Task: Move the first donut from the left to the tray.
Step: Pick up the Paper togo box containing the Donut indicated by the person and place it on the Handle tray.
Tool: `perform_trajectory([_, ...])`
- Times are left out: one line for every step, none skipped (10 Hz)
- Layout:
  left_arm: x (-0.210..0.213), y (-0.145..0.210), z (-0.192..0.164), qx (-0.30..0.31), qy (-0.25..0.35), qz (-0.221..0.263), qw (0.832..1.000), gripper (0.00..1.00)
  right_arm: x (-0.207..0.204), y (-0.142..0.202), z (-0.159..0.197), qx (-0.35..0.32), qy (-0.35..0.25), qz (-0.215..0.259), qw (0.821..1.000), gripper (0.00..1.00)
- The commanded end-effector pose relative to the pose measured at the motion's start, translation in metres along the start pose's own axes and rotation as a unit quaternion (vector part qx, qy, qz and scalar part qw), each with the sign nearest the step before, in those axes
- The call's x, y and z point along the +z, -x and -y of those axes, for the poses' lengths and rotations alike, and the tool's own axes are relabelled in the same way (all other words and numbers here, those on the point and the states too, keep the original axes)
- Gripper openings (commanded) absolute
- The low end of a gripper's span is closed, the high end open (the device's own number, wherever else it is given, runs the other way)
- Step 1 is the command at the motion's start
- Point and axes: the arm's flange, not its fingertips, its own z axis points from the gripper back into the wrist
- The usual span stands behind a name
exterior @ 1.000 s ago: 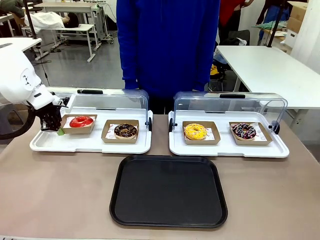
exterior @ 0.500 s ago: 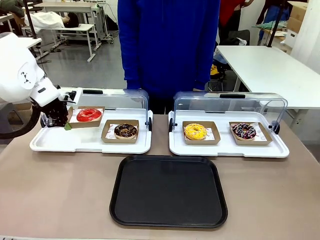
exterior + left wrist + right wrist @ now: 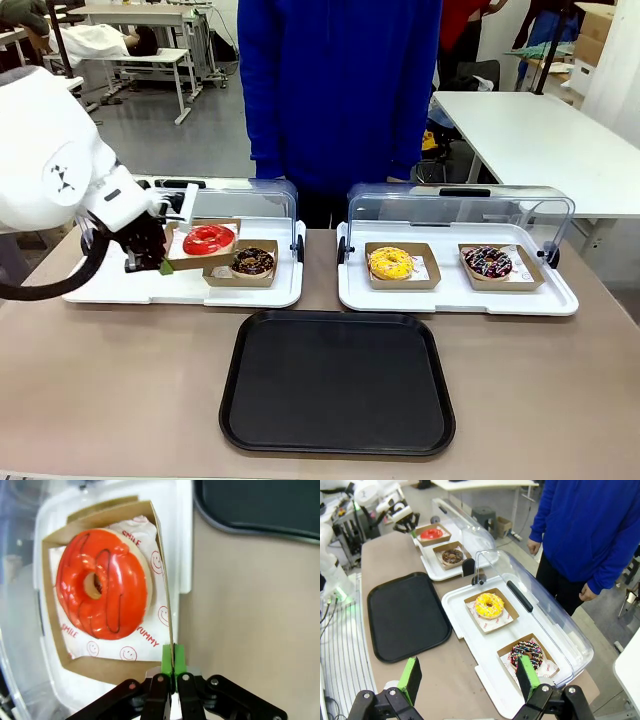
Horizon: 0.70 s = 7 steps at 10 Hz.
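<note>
So the left gripper [image 3: 163, 264] has its green pads pinched tight on the rim of the small brown cardboard tray [image 3: 190, 260] that holds the red-iced donut [image 3: 209, 239]. In the left wrist view you can see the two pads closed right on the thin cardboard wall [image 3: 167, 625], with the red donut [image 3: 102, 591] sitting on printed paper that says "SMILE" and "YUMMY". The cardboard tray looks lifted and a bit tilted, hanging over the left white display tray [image 3: 100, 292], just beside the chocolate donut [image 3: 251, 262] and partly overlapping that donut's cardboard tray.

The black tray [image 3: 337, 381] sits on the table on the robot's side of the display trays, with the red donut up and to the left of it, not over it yet. The right display tray [image 3: 355, 298] has the yellow donut [image 3: 390, 263] and a sprinkled chocolate one [image 3: 488, 262].

The right gripper [image 3: 470, 680] is spread wide, nothing between its fingers, high above the table. The person in a blue top [image 3: 340, 90] stands behind the display trays.
</note>
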Motion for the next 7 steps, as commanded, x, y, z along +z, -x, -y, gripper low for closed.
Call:
perform_trajectory([0.004, -0.022, 0.029, -0.003, -0.018, 0.004, 1.0, 0.02, -0.001, -0.002, 0.002, 0.013, -0.001, 0.013, 1.0, 1.0])
perform_trajectory([0.005, -0.035, 0.046, -0.017, -0.014, 0.0, 1.0, 0.02, -0.001, -0.002, 0.002, 0.013, -0.001, 0.013, 1.0, 1.0])
perform_trajectory([0.006, -0.042, 0.057, -0.009, -0.008, -0.001, 1.0, 0.02, -0.001, -0.002, 0.002, 0.013, -0.001, 0.013, 1.0, 1.0])
perform_trajectory([0.007, -0.044, 0.061, 0.019, -0.018, -0.012, 1.0, 0.02, -0.001, -0.002, 0.002, 0.013, -0.001, 0.013, 1.0, 1.0])
perform_trajectory([0.004, -0.043, 0.037, -0.017, -0.002, 0.009, 1.0, 0.02, -0.001, -0.002, 0.002, 0.013, -0.001, 0.013, 1.0, 1.0])
perform_trajectory([0.004, -0.043, 0.037, -0.017, -0.002, 0.009, 1.0, 0.02, -0.001, -0.002, 0.002, 0.013, -0.001, 0.013, 1.0, 1.0])
perform_trajectory([0.004, -0.043, 0.037, -0.017, -0.002, 0.009, 1.0, 0.02, -0.001, -0.002, 0.002, 0.013, -0.001, 0.013, 1.0, 1.0])
